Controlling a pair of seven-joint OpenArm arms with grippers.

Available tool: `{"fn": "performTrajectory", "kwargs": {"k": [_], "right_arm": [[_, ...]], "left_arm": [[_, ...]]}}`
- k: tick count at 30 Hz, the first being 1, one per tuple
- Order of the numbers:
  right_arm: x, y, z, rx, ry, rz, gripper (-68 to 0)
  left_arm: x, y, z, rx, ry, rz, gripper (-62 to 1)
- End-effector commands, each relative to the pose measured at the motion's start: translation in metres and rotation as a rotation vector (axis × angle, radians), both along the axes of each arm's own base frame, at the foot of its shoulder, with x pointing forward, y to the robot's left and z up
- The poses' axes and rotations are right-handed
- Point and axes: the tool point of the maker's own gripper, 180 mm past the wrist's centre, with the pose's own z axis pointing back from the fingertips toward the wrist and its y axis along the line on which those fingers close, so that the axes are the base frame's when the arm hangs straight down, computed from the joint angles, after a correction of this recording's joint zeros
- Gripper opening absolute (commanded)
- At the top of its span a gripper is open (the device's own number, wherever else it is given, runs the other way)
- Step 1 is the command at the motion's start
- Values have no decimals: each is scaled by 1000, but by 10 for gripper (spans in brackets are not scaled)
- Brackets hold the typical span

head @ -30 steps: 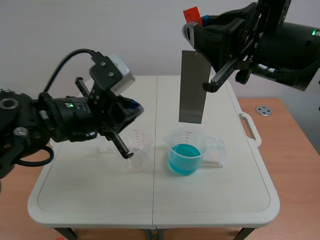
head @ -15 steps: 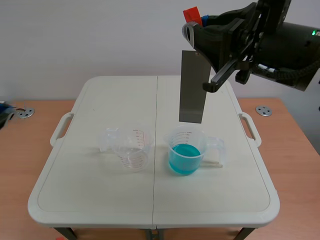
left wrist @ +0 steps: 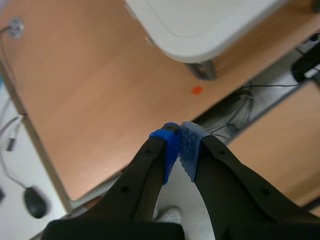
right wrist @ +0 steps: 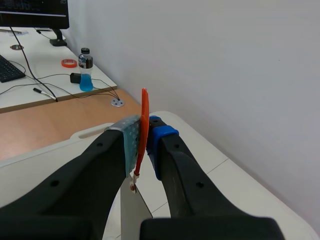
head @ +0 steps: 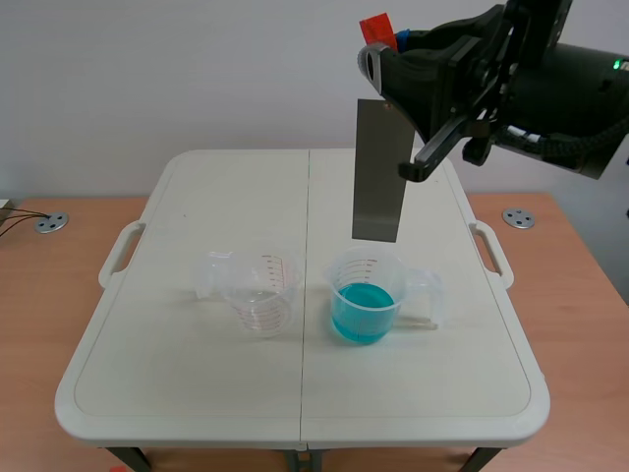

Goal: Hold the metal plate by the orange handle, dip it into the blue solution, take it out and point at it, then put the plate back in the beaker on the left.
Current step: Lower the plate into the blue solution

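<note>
In the scene view, the right arm comes in high from the right, and its end effector (head: 386, 51) is clamped on the orange handle (head: 375, 28) of the metal plate (head: 378, 172). The plate hangs upright in the air, its lower edge just above and clear of the beaker of blue solution (head: 362, 300), which stands right of the tabletop's (head: 197, 393) centre seam. The empty clear beaker (head: 257, 292) stands to its left, near but not touching it. The left arm does not show here. Two small metal discs (head: 47, 223) lie on the wooden desk, one off each side of the tabletop. In the left wrist view, the left end effector (left wrist: 180, 130) is closed on nothing, its blue pads (left wrist: 170, 145) pressed together. It hangs over the wooden surface, with a rounded corner of the white tabletop (left wrist: 200, 25) ahead of it, a small orange-red mark (left wrist: 197, 90) between, and a computer mouse (left wrist: 35, 202) off to one side. In the right wrist view, the right end effector (right wrist: 145, 135) pinches the thin orange handle (right wrist: 144, 115) edge-on between its pads, and the top of the metal plate (right wrist: 131, 215) hangs below the fingers. Ahead of it, a bottle of blue liquid (right wrist: 86, 75) and a roll of orange tape (right wrist: 69, 63) sit on a white desk.
</note>
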Motion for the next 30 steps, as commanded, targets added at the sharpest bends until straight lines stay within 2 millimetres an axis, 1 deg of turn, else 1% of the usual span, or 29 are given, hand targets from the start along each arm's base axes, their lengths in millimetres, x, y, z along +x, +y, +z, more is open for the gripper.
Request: {"fn": "performTrajectory", "kwargs": {"k": [1, 5, 10, 16, 21, 25, 30], "right_arm": [[2, -3, 10, 23, -26, -3, -664], [2, -3, 10, 23, -26, -3, -664], [2, -3, 10, 23, -26, -3, -664], [4, -5, 4, 22, -9, -11, -664], [7, -7, -3, 30, 13, -19, -664], [9, -7, -9, 42, 34, -21, -664], [8, -4, -17, 51, 58, -4, -664]], "left_arm": [[-7, -4, -7, -28, 15, 12, -590], [-36, -11, -33, -58, 118, 20, -590], [-71, -27, -59, -100, 232, 8, -590], [-105, -56, -76, -174, 331, -13, -590], [-133, -71, -87, -211, 411, -19, -590], [-148, -74, -96, -220, 457, -17, -590], [-158, -70, -112, -213, 496, -6, -590]]}}
